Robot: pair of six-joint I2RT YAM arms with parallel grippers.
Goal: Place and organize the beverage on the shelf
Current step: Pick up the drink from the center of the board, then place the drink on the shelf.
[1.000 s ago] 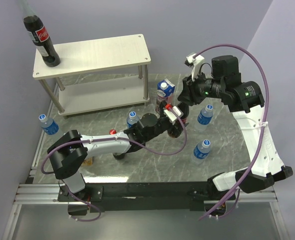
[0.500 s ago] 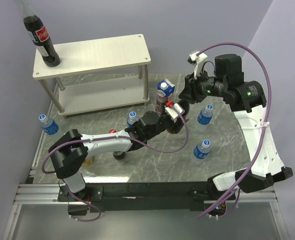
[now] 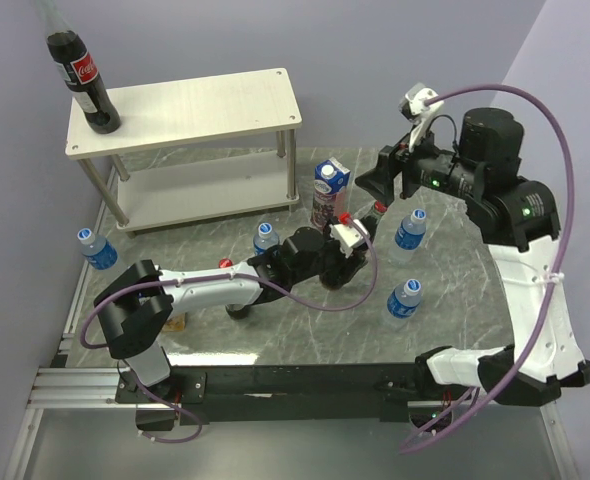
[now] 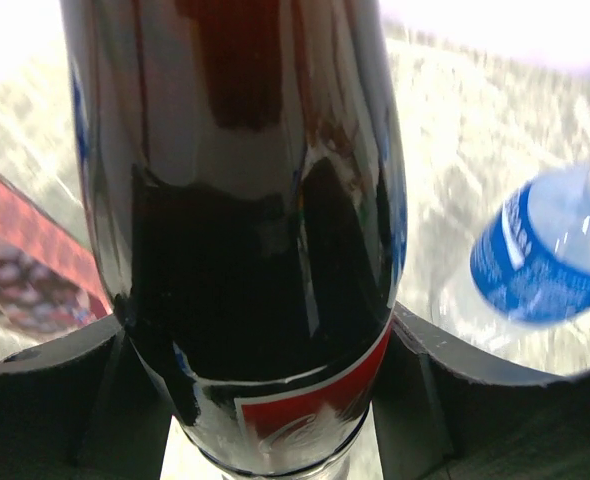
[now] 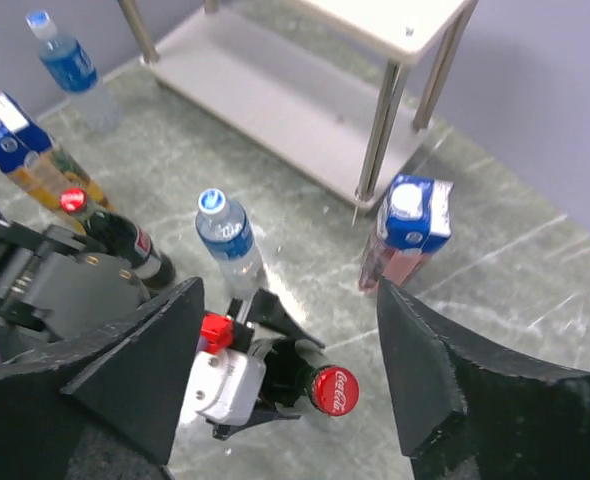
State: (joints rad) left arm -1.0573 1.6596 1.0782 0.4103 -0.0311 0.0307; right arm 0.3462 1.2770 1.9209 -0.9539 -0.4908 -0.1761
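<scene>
Beverage mostly off the shelf [image 3: 205,100]: only one cola bottle [image 3: 85,85] up on the top board, at its far-left corner. Purple carton [image 3: 328,188] upright on the counter [image 3: 305,330], just beside the shelf's right front leg. Left tool [image 4: 265,400] clamped on a second cola bottle [image 4: 255,250], both fingers [image 4: 45,390] pressed against its dark sides, near the middle of the counter. Right tool [image 5: 287,290] hovering above that bottle's red cap, jaws wide apart, nothing between them. Four water bottles [image 3: 409,230] standing apart across the counter: one far left, one by the left arm, two at right. Third cola bottle [image 5: 125,245] and yellow carton [image 5: 30,150] close together beside the left arm, seen from the right wrist.
</scene>
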